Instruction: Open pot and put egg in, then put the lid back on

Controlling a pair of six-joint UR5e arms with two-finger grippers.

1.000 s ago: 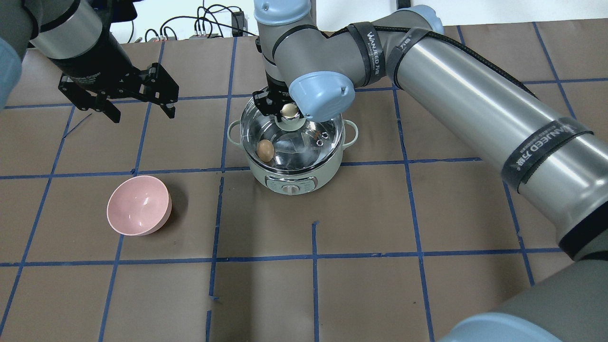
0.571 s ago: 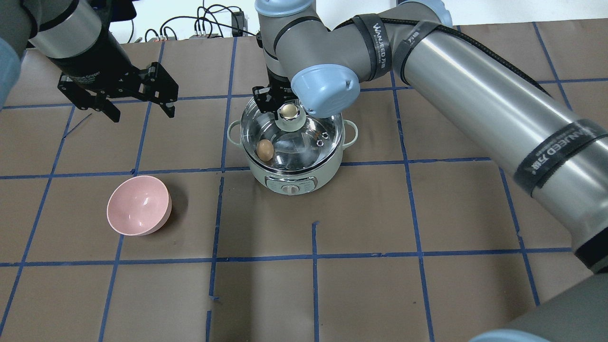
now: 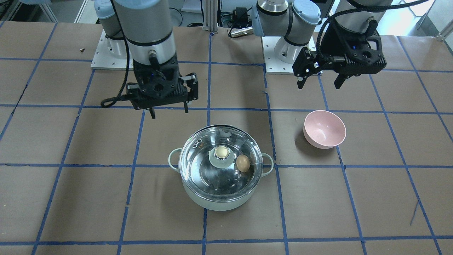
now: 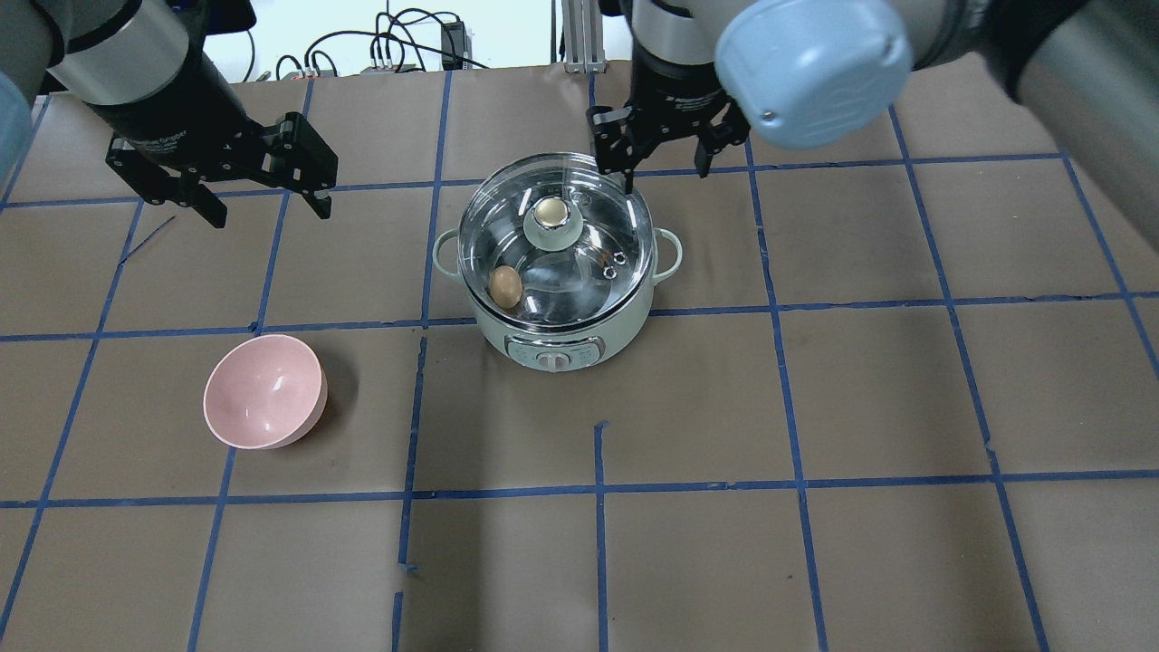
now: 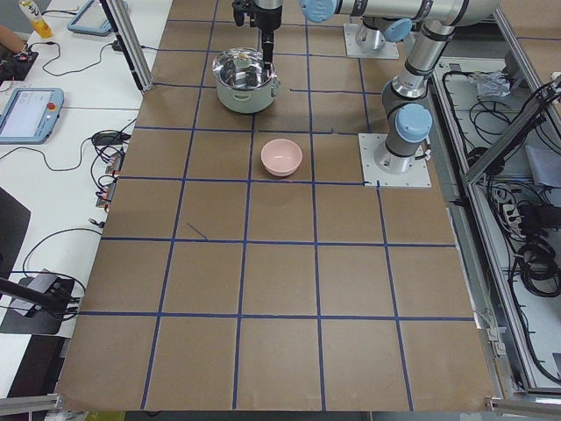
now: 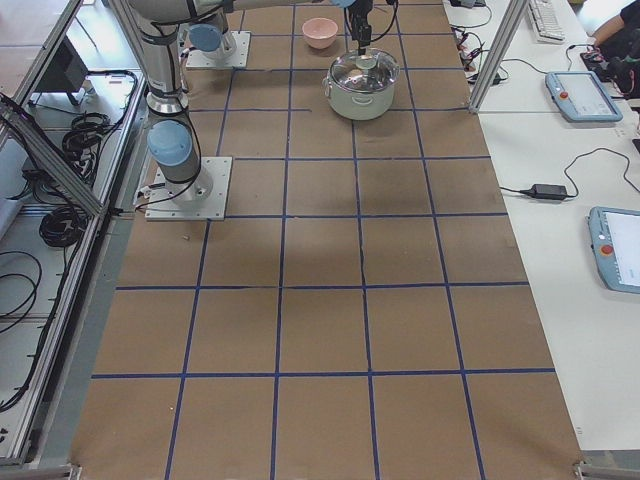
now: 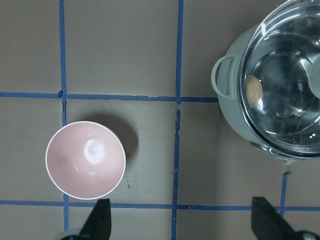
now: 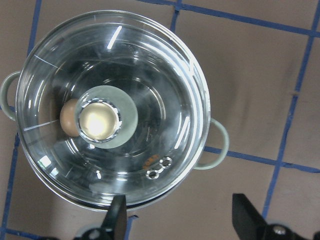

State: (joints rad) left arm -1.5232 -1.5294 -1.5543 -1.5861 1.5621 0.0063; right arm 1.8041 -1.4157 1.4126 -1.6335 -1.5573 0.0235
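Note:
The mint-green pot (image 4: 625,328) stands mid-table with the glass lid (image 4: 593,237) seated on it, cream-gold knob (image 4: 551,214) up. Through the glass the brown egg (image 4: 505,285) lies inside at the pot's left; it also shows in the front view as the egg (image 3: 242,163) beside the knob (image 3: 222,152). My right gripper (image 4: 664,156) hovers open behind and right of the pot, holding nothing; its wrist view looks down on the lid (image 8: 165,85). My left gripper (image 4: 264,197) hangs open and empty far left of the pot.
A pink bowl (image 4: 263,391) sits on the brown paper left of the pot and nearer the robot, below my left gripper's fingers (image 7: 97,220). Blue tape lines grid the table. Cables lie along the far edge.
My right gripper has left the lid's knob and moved up and to the right, behind the pot. Lid, egg and left gripper have stayed put.

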